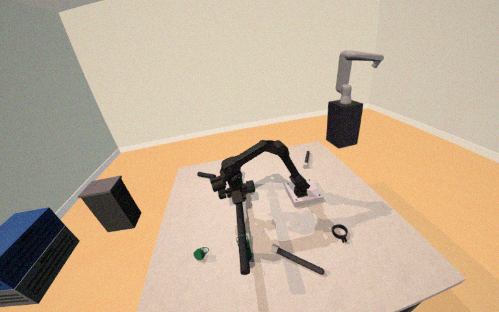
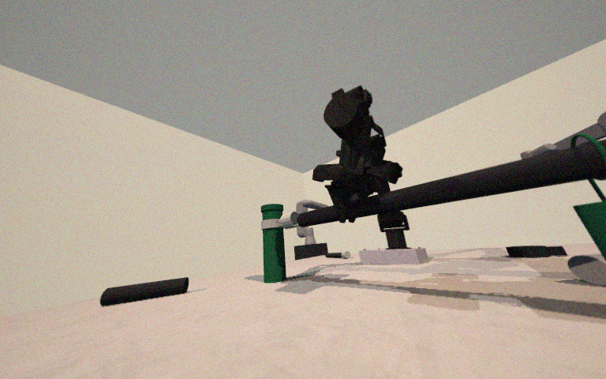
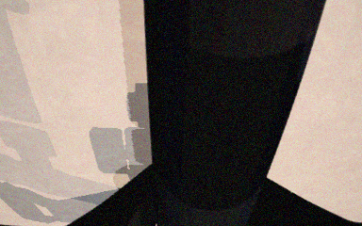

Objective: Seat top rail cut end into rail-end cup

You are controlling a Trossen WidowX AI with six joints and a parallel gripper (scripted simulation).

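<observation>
The dark top rail (image 1: pixel 240 227) (image 2: pixel 469 181) (image 3: pixel 226 94) passes through the green loop (image 2: pixel 581 135) at its near end and slopes slightly down toward the big green post (image 2: pixel 273 257). My gripper (image 1: pixel 237 198) (image 2: pixel 347 215) is shut on the rail near its cut end. The grey brace band (image 2: pixel 269 223) sits high on the post, just below the cap (image 2: pixel 271 207). Its rail-end cup (image 2: pixel 286 221) faces the rail. The cut end is at the cup's mouth; its end face still shows beside the rim, and seating depth cannot be told. The arm hides the post in the top view.
A short dark tube (image 1: pixel 206 175) (image 2: pixel 145 291) lies to the left of the post. A grey-ended tube (image 1: pixel 299 259), a black ring clamp (image 1: pixel 339 231) and a green loop cap (image 1: pixel 199 253) lie on the table. My arm's base plate (image 1: pixel 308 199) (image 2: pixel 393 256) stands to the side.
</observation>
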